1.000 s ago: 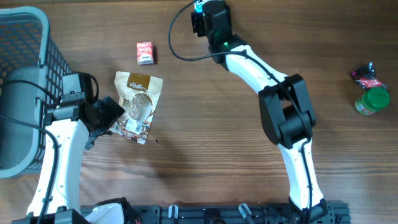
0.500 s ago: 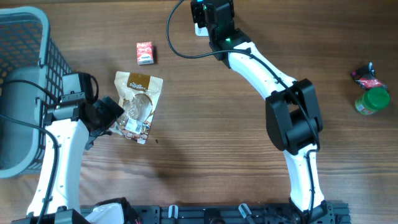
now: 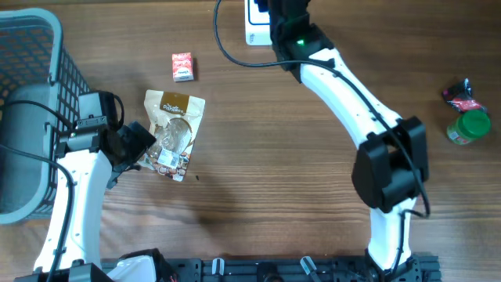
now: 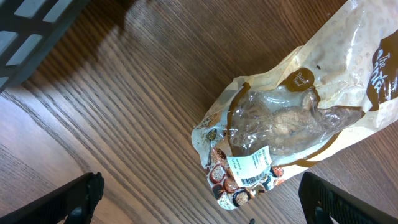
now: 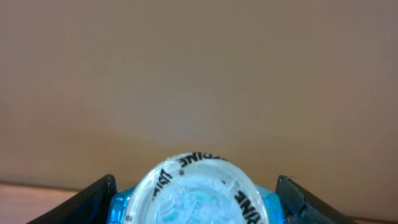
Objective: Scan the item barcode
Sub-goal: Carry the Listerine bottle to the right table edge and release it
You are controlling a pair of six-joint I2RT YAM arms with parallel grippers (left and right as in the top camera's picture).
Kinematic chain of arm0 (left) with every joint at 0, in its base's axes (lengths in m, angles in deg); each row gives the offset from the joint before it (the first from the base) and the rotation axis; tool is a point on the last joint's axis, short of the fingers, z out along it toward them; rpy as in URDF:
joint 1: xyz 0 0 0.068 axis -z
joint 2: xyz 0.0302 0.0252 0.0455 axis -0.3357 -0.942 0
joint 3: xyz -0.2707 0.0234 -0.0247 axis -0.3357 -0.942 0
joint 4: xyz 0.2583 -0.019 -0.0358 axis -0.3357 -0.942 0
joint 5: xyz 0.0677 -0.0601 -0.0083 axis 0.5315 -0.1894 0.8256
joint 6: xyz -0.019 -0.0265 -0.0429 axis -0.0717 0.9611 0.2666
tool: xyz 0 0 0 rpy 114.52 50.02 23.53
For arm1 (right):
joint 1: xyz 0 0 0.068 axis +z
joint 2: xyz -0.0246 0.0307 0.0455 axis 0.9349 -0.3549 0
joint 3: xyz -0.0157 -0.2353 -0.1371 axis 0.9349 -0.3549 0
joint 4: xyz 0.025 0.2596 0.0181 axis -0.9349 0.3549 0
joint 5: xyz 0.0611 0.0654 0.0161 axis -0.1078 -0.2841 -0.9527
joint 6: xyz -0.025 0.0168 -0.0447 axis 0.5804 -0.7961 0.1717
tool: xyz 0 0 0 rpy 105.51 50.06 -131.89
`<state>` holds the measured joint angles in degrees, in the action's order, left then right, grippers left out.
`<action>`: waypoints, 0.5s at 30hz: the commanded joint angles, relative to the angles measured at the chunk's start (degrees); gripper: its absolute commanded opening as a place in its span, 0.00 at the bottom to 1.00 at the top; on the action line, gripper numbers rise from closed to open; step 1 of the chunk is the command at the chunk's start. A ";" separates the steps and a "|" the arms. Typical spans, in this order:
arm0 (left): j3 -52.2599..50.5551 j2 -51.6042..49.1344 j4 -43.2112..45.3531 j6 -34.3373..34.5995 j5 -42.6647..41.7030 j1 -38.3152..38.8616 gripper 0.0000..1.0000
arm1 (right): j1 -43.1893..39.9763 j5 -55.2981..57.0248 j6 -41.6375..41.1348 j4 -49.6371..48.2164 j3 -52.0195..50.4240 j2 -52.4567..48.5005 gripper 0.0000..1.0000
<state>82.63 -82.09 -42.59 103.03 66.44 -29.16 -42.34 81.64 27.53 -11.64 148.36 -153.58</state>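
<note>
A tan snack bag (image 3: pixel 174 133) with a clear window lies flat on the wooden table, left of centre. Its white barcode label (image 4: pixel 249 168) faces up near the bag's bottom end. My left gripper (image 4: pixel 202 200) is open just past that bottom end and holds nothing; overhead, the left gripper (image 3: pixel 135 146) sits at the bag's left side. My right gripper (image 5: pixel 196 202) is shut on a blue container (image 5: pixel 193 193) with a round translucent white lid and black lettering. It is held at the table's far edge, facing a plain brown surface. The right arm (image 3: pixel 297 39) reaches there from the right.
A grey basket (image 3: pixel 31 110) stands at the far left beside my left arm. A small red box (image 3: pixel 182 66) lies behind the bag. A white block (image 3: pixel 254 30) sits at the far edge by the right wrist. A green-lidded jar (image 3: pixel 468 128) and a dark packet (image 3: pixel 460 94) are at the right.
The right arm has swung to the right and further back with the container, uncovering the white block at the far edge. The left arm and the bag have not moved.
</note>
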 commanded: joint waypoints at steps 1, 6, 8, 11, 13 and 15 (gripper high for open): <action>-0.07 -0.15 0.20 0.52 1.27 -0.33 1.00 | -0.20 8.57 1.20 2.16 2.54 5.49 0.20; -0.07 -0.15 0.20 0.33 1.46 -0.33 1.00 | -3.54 13.25 0.35 10.69 2.51 5.64 0.19; -0.07 -0.15 0.20 0.35 1.46 -0.33 1.00 | -6.54 13.22 -2.93 16.41 2.51 5.64 0.19; -0.07 -0.15 0.17 0.35 1.44 -0.33 1.00 | -11.61 13.16 -8.66 24.52 2.51 5.62 0.18; -0.07 -0.15 0.17 0.35 1.42 -0.33 1.00 | -15.61 11.82 -11.80 29.99 2.51 5.60 0.18; -0.07 -0.15 0.17 0.37 1.42 -0.33 1.00 | -20.17 8.00 -13.81 34.95 2.49 5.51 0.15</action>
<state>82.63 -82.09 -42.42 103.03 66.66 -29.16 -58.54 91.52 18.33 20.84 148.99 -150.63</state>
